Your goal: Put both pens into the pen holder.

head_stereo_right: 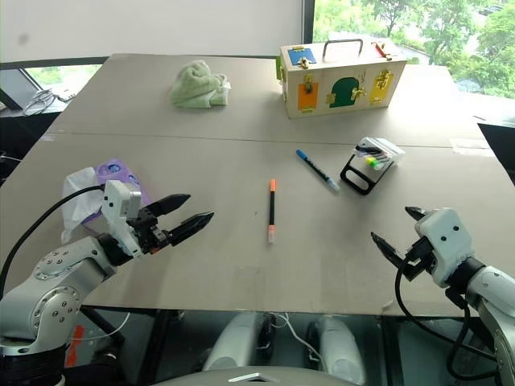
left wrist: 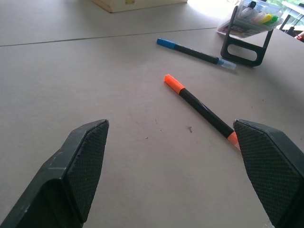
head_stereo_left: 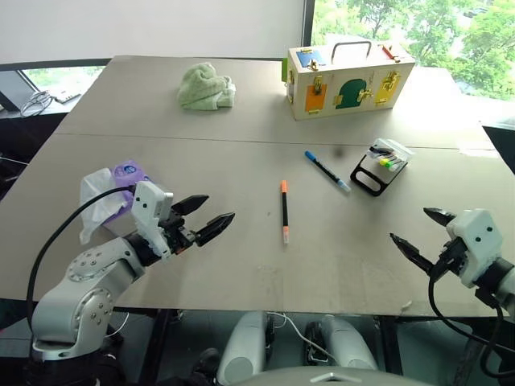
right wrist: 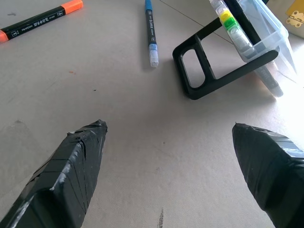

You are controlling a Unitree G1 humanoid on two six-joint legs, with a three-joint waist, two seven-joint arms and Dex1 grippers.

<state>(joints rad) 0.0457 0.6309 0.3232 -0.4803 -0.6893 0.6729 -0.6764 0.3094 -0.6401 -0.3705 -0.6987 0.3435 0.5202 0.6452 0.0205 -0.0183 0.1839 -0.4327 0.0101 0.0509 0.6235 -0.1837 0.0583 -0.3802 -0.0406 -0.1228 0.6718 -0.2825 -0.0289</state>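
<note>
Two slim black-barrelled pens, the orange-capped pen (head_stereo_left: 284, 211) and the blue-capped pen (head_stereo_left: 326, 170), lie mid-table (head_stereo_left: 241, 265) beside the looped black pen holder (head_stereo_left: 378, 166) near the right edge. Left gripper (head_stereo_left: 203, 218) and right gripper (head_stereo_left: 418, 233) hover at the near edge, textured fingers spread wide, empty.

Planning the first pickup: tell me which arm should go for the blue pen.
Right, probably. The blue pen lies on the right half of the table, beside the pen holder. The right gripper is open and nearer to it than the open left gripper, which faces the orange pen.

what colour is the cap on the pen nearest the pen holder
Blue, on the blue-capped pen beside the pen holder; clearest in the left wrist view.
</note>
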